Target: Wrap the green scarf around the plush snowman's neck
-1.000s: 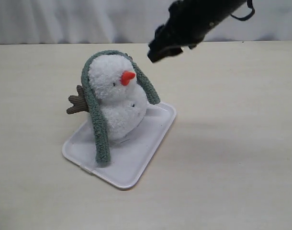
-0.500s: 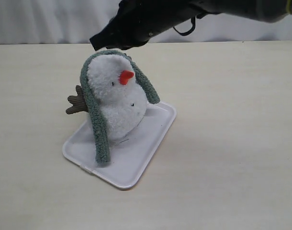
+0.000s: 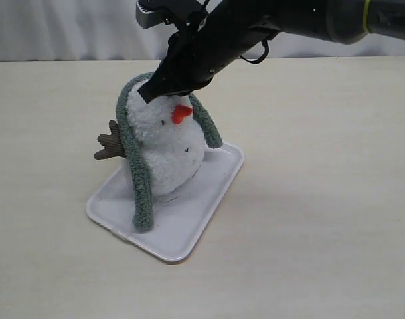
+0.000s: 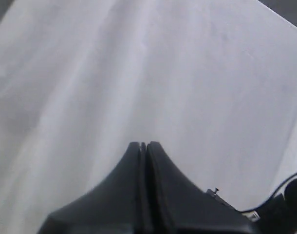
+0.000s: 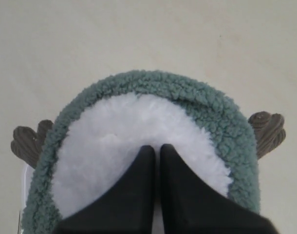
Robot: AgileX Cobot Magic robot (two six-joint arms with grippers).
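The plush snowman (image 3: 170,143) sits leaning on a white tray (image 3: 196,219), orange nose toward the camera. The green scarf (image 3: 133,156) is draped over the top of its head like a hood; one end hangs down to the tray, the shorter end lies by its other side. The neck is bare of scarf. My right gripper (image 3: 149,93) is shut, with its tips pressed on the white head (image 5: 114,136) just inside the scarf's arc (image 5: 202,97); nothing shows between the right gripper's (image 5: 154,146) jaws. My left gripper (image 4: 143,144) is shut and empty, facing a pale backdrop, out of the exterior view.
Brown twig arms (image 5: 27,141) (image 5: 268,131) stick out on both sides of the snowman; one twig arm (image 3: 109,143) shows in the exterior view. The tray lies at an angle on a beige table (image 3: 322,212). A white curtain (image 3: 56,26) backs the table.
My right arm has swung left and down from the upper right onto the snowman's head, and its jaws are shut. The snowman has nudged slightly. Scarf still lies over the head.
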